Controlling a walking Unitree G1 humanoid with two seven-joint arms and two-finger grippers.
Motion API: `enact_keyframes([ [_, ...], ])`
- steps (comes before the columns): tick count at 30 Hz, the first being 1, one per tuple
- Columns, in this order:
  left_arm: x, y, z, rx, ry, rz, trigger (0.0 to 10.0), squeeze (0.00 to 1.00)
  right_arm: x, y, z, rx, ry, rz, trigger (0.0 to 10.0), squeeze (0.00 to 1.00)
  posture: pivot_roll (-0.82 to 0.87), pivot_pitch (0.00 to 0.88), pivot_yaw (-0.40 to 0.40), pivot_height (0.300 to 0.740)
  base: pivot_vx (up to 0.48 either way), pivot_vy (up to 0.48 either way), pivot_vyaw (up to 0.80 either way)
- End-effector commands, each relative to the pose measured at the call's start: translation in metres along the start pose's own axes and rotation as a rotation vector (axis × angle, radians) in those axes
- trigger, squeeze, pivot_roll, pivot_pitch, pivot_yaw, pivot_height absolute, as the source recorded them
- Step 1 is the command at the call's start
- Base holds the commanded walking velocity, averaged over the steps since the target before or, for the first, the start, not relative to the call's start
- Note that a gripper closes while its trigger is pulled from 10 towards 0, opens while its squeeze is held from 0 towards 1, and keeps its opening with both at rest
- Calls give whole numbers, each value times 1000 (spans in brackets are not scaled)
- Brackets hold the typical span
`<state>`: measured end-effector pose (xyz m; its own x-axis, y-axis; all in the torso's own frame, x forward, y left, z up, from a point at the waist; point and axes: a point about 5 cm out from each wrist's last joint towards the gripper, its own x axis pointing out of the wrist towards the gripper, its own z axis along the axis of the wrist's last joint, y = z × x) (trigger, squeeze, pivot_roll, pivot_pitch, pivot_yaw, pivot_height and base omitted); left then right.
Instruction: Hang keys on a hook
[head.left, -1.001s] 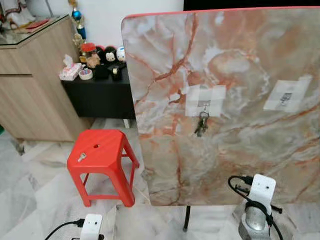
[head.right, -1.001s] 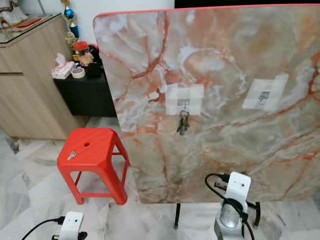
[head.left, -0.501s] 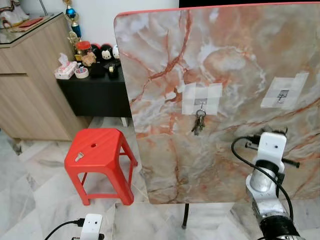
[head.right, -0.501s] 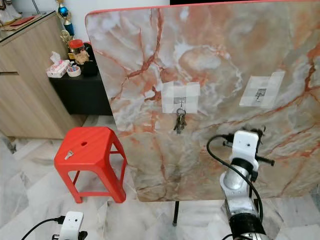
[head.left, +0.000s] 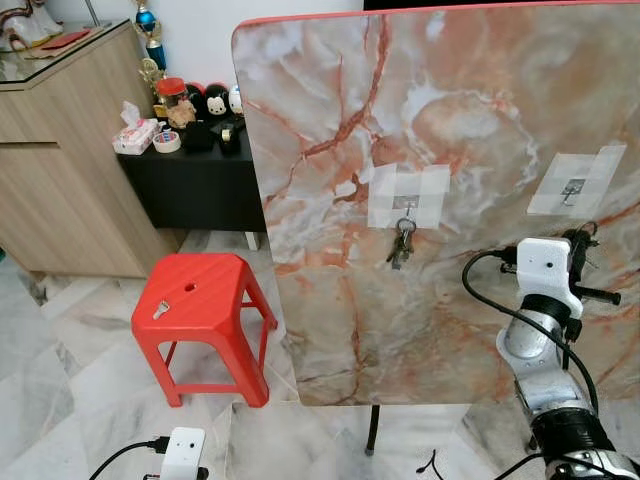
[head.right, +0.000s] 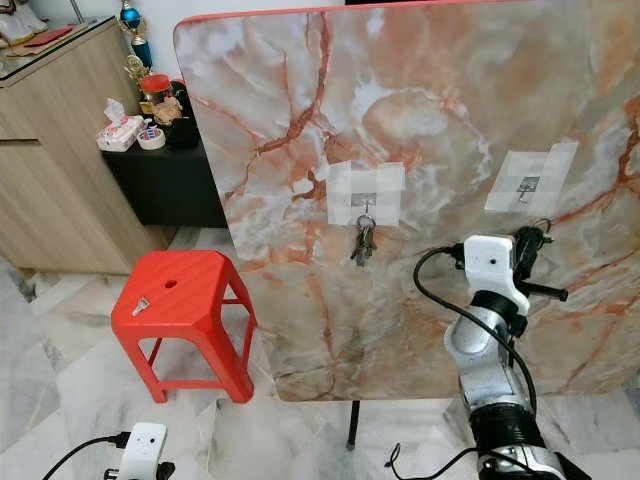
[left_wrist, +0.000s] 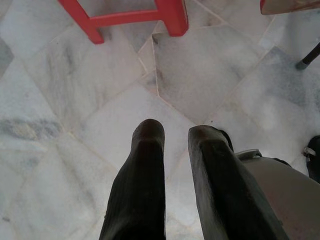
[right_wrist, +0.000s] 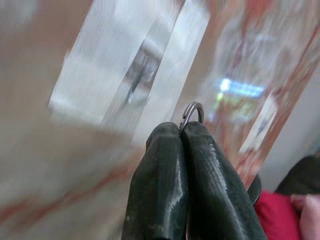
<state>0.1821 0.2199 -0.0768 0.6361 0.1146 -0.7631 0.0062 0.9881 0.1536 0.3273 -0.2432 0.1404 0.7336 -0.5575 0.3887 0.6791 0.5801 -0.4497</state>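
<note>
A marble-patterned board (head.left: 450, 120) stands upright across the centre and right of the frame, with two taped hooks on its face. The hook at centre (head.left: 405, 205) already carries a bunch of keys (head.left: 401, 245) hanging below its tape patch, while the hook at right (head.left: 573, 187) sits bare inside its own tape patch in the right middle of the frame. The right tool (right_wrist: 180, 131), at the right edge of the frame just below that bare hook, has its two black fingers (right_wrist: 210, 175) pressed together on a metal key ring (right_wrist: 192, 112), whose loop pokes out past the fingertips, close to the blurred tape patch. In the lower left of the frame the left tool (left_wrist: 172, 132) hangs over the marble floor (left_wrist: 65, 100) with its fingers parted and nothing between them. At left centre a red stool (head.left: 200, 300) stands on the floor, with a single small key (head.left: 161, 312) lying on its seat.
</note>
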Motion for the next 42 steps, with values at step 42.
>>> enact_keyframes([
  [42,0,2,-2,7,15,5,10000,0,18,13,13,-128,88,129,10000,0,-52,0,40,740,0,0,0],
])
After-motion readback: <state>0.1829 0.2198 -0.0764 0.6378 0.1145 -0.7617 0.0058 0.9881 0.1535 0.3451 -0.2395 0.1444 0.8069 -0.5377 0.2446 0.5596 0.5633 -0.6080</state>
